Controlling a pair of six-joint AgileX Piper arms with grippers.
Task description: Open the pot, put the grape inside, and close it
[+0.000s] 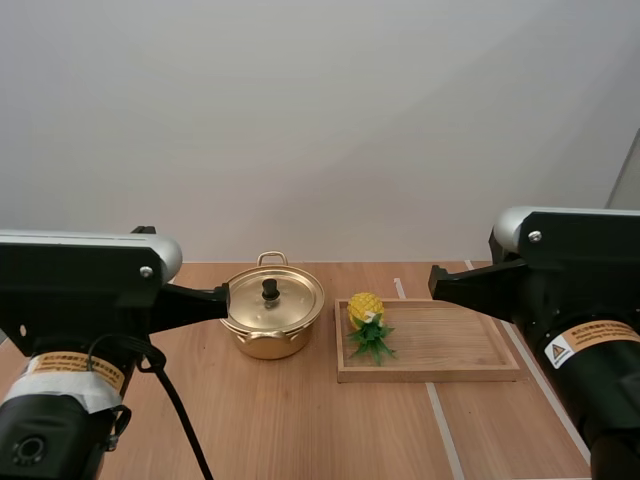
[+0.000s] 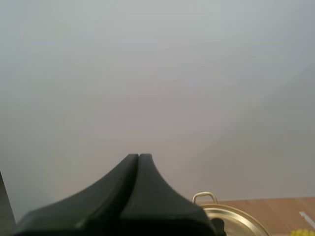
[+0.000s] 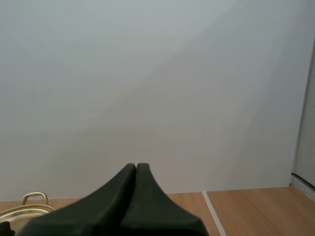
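The left gripper [image 2: 139, 156] has its two black fingers pressed together as one dark wedge, and it holds nothing. The right gripper [image 3: 136, 166] is the same: fingers together, nothing between them. Both hang above the table [image 1: 300, 420] and touch no object.

There is one golden pot [image 1: 268, 338], and its one lid [image 1: 288, 300] sits on it with the black knob [image 1: 270, 290] upward. The pot stands ahead of the left gripper and a little below its tip, toward the side of the other arm. From the right gripper the pot is also ahead, on the side of the left arm.

There is one wooden tray [image 1: 450, 345], lying between the two grippers and just beside the pot. One fruit [image 1: 365, 308] lies in the tray, at the end nearest the pot. It is yellow with green leaves and looks more like a small pineapple than a grape.
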